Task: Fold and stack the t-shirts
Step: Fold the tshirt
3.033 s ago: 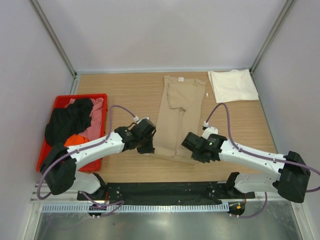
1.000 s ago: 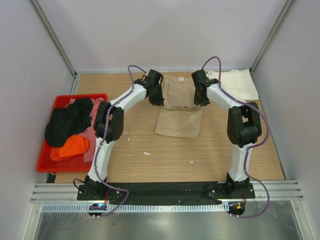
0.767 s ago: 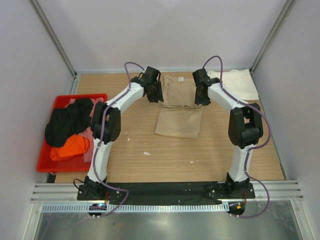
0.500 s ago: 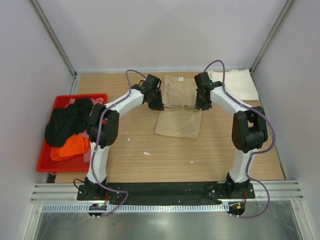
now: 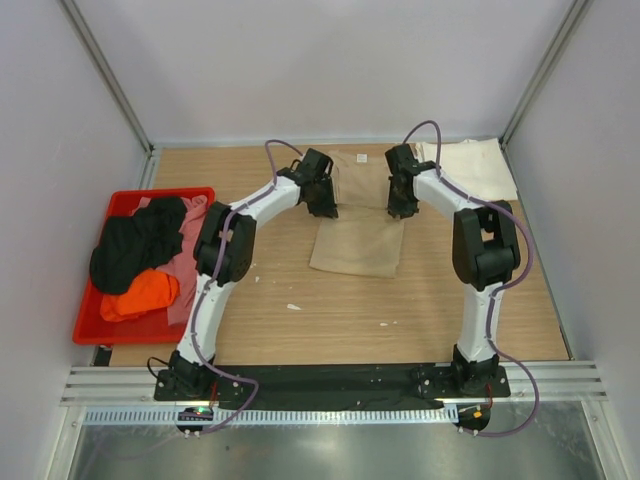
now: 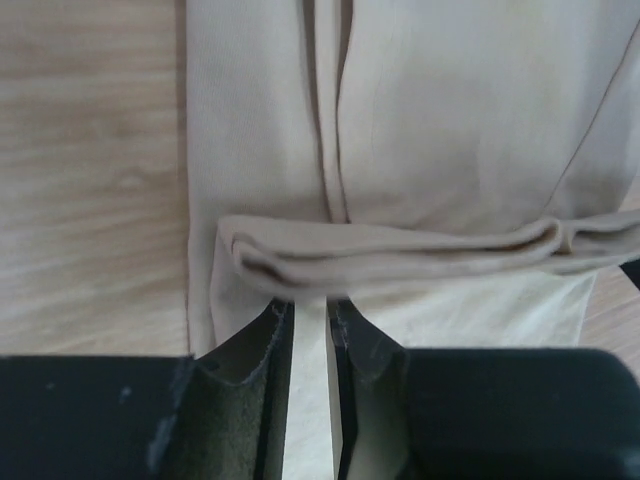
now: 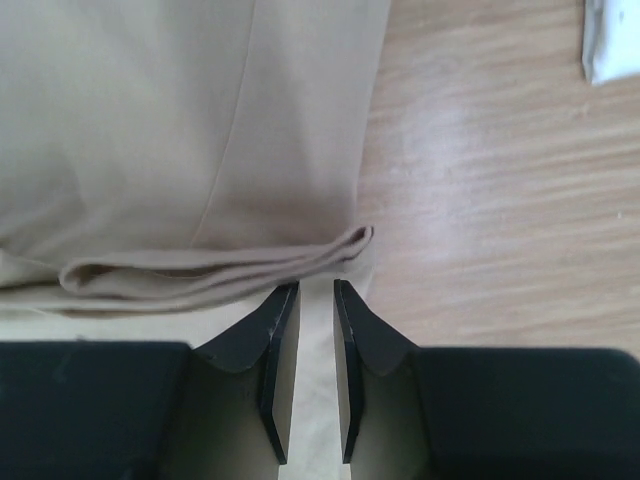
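The tan t-shirt (image 5: pixel 358 245) lies folded at the middle back of the table, its upper layer ending in a thick doubled edge (image 6: pixel 400 250). My left gripper (image 5: pixel 325 203) stands at that edge's left end and my right gripper (image 5: pixel 398 203) at its right end. In the left wrist view the left gripper (image 6: pixel 311 305) shows a narrow gap, with only the lower cloth layer seen through it. The right gripper (image 7: pixel 316 288) looks the same, its tips just short of the edge (image 7: pixel 220 265). A folded cream-white t-shirt (image 5: pixel 467 170) lies at the back right.
A red bin (image 5: pixel 160 192) at the left holds black (image 5: pixel 135 245), orange (image 5: pixel 140 295) and pink (image 5: pixel 195 235) shirts. Grey walls and metal posts close in the back and sides. A corner of the cream shirt (image 7: pixel 612 40) shows in the right wrist view.
Three seconds ago both grippers were at the shirt's near end; it is now folded away from me. In the last second the left gripper slid slightly right and nearer.
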Controlling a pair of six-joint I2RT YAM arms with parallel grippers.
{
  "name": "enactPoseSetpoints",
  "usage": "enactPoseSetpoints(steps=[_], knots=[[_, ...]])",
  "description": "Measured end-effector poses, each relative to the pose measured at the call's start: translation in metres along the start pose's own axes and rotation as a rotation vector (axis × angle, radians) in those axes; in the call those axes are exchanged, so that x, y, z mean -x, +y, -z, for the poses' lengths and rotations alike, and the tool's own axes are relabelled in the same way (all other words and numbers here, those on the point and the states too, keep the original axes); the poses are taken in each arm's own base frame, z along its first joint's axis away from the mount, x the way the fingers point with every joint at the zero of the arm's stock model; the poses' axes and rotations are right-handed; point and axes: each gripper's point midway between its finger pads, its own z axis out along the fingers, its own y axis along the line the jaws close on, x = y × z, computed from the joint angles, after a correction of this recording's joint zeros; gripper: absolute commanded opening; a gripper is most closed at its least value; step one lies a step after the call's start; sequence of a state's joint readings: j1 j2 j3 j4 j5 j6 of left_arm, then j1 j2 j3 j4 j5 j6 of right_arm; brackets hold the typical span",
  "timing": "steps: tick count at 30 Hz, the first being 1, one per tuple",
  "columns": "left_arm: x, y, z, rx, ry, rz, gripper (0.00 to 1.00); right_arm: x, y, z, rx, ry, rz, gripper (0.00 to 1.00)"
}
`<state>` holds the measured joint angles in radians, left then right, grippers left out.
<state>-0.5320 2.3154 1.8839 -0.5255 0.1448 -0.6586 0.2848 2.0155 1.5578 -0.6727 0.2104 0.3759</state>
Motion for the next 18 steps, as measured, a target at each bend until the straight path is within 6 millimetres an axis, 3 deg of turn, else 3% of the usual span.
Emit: enactPoseSetpoints(steps=[5, 10, 14, 18], knots=[[0.033, -0.001, -0.008, -0.024, -0.055, 0.040, 0.25, 0.023, -0.007, -0.020, -0.021, -0.016, -0.004, 0.29], [0.047, 0.014, 0.007, -0.025, -0.076, 0.064, 0.35, 0.032, -0.012, -0.005, 0.005, -0.033, -0.006, 0.35], [0.020, 0.028, 0.042, 0.000, -0.038, 0.053, 0.40, 0.007, -0.010, 0.031, 0.091, 0.001, 0.008, 0.40], [-0.016, 0.022, 0.080, -0.018, -0.016, -0.002, 0.43, -0.026, -0.007, 0.069, 0.210, 0.031, 0.009, 0.43]])
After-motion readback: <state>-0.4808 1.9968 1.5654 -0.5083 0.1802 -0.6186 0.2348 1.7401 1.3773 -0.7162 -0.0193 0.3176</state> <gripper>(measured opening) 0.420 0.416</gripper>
